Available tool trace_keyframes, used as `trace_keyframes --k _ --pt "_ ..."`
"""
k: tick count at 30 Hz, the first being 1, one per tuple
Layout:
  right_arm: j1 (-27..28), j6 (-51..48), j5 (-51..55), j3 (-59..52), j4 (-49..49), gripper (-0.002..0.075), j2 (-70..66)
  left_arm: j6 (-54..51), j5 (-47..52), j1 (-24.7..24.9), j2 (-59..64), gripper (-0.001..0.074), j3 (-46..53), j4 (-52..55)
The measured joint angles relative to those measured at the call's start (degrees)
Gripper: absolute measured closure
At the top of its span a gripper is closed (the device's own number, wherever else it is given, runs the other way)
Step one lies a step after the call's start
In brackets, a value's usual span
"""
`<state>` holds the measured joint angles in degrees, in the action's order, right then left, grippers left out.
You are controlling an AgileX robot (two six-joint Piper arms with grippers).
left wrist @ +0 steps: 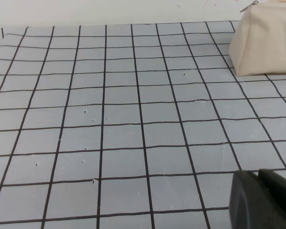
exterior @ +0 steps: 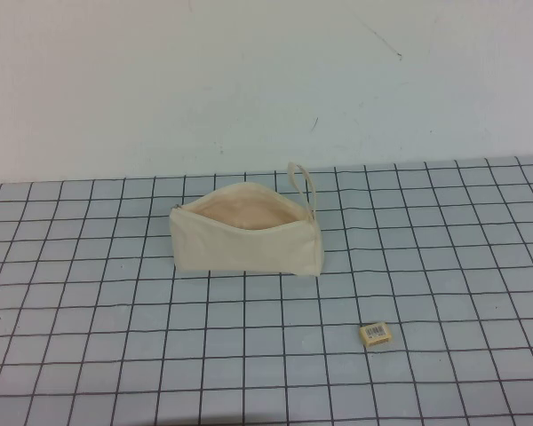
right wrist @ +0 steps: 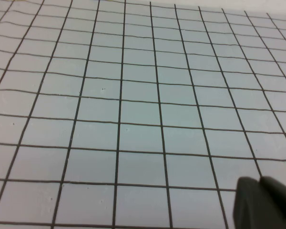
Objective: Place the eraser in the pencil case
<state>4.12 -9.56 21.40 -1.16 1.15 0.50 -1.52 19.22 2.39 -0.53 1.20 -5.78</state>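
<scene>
The cream-white pencil case (exterior: pixel 244 241) stands on the grid mat near the middle, its zip open so the peach lining shows, and its loop strap (exterior: pixel 304 185) sticks up at its right end. The tan eraser (exterior: pixel 374 333) with a barcode label lies flat on the mat, in front of the case and to its right, apart from it. Neither arm shows in the high view. In the left wrist view my left gripper (left wrist: pixel 258 173) is shut and empty, low over bare mat, with the pencil case (left wrist: pixel 264 40) ahead of it. In the right wrist view my right gripper (right wrist: pixel 260 181) is shut and empty over bare mat.
A grey mat with a black grid (exterior: pixel 115 311) covers the table. A white wall (exterior: pixel 249 80) rises behind its far edge. Nothing else lies on the mat.
</scene>
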Motion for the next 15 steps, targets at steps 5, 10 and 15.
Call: trace_keyframes --k 5,10,15 --pt "0.0 0.0 0.0 0.0 0.2 0.0727 0.0 0.0 0.0 0.0 0.0 0.0736 0.0 0.0" --pt "0.0 0.0 0.0 0.0 1.2 0.0727 0.0 0.0 0.0 0.0 0.0 0.0736 0.0 0.0" --pt "0.0 -0.1 -0.2 0.0 1.3 0.0727 0.0 0.0 0.0 0.0 0.0 0.0736 0.0 0.0"
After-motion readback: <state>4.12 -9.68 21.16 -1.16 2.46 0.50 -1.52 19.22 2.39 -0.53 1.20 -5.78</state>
